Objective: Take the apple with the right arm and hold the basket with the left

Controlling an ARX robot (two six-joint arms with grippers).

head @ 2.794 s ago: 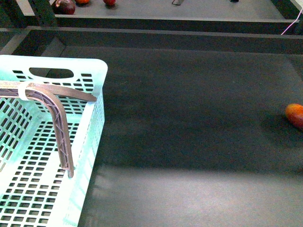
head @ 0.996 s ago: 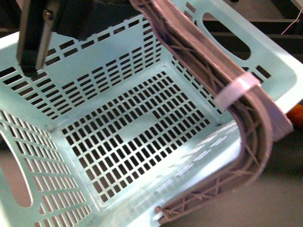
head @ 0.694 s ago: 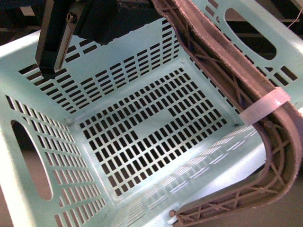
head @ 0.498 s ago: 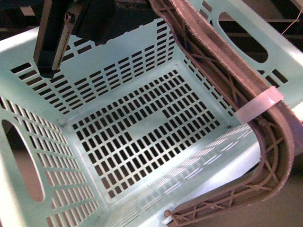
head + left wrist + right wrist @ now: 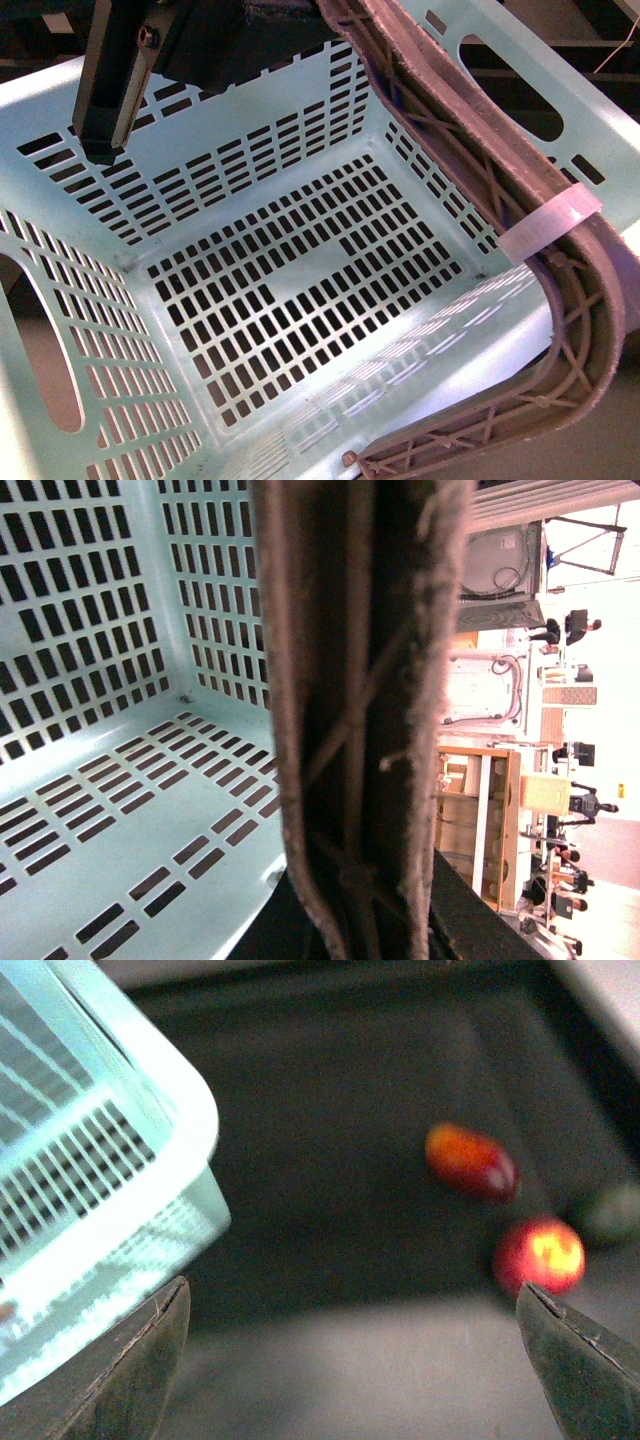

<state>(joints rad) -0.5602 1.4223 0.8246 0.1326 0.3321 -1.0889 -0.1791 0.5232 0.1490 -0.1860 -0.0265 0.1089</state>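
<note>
The pale turquoise basket [image 5: 300, 290] fills the front view, lifted and tilted, empty inside. Its brown handle [image 5: 480, 150] arches over the right side. My left gripper is shut on that handle, which runs as a brown ribbed bar [image 5: 365, 710] through the left wrist view; one long black finger [image 5: 115, 80] shows at the top left of the front view. In the right wrist view the red apple [image 5: 540, 1253] with a yellow patch lies on the dark surface, just beyond one fingertip [image 5: 585, 1370]. My right gripper [image 5: 350, 1360] is open and empty.
An oblong orange-red fruit [image 5: 470, 1161] lies near the apple, and a dark greenish fruit [image 5: 612, 1213] sits beside it at the picture's edge. The basket corner [image 5: 120, 1180] stands close to the right gripper's other finger [image 5: 130, 1380]. Background shelving [image 5: 500, 810] shows behind the handle.
The basket went from resting low at the left to raised and tilted across the front view. In the last half second it shifted only slightly.
</note>
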